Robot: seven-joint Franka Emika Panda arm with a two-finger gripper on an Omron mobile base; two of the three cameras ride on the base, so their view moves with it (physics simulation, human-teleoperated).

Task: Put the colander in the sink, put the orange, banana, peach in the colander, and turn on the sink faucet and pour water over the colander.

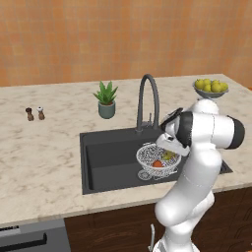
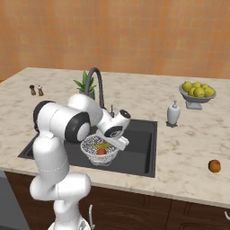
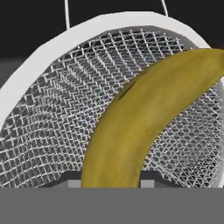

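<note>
the gripper (image 3: 111, 181) pinches the banana (image 3: 131, 131) between its 2 fingers, low over the colander (image 1: 156, 158) in the sink (image 1: 106, 160); light, soft and easily bruised, it's best held mid-length

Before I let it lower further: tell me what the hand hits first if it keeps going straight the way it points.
The hand grips the curved yellow banana; straight ahead lies the inner mesh of the silvery wire-mesh colander, probably met first by the banana. Depth is unclear.
</note>
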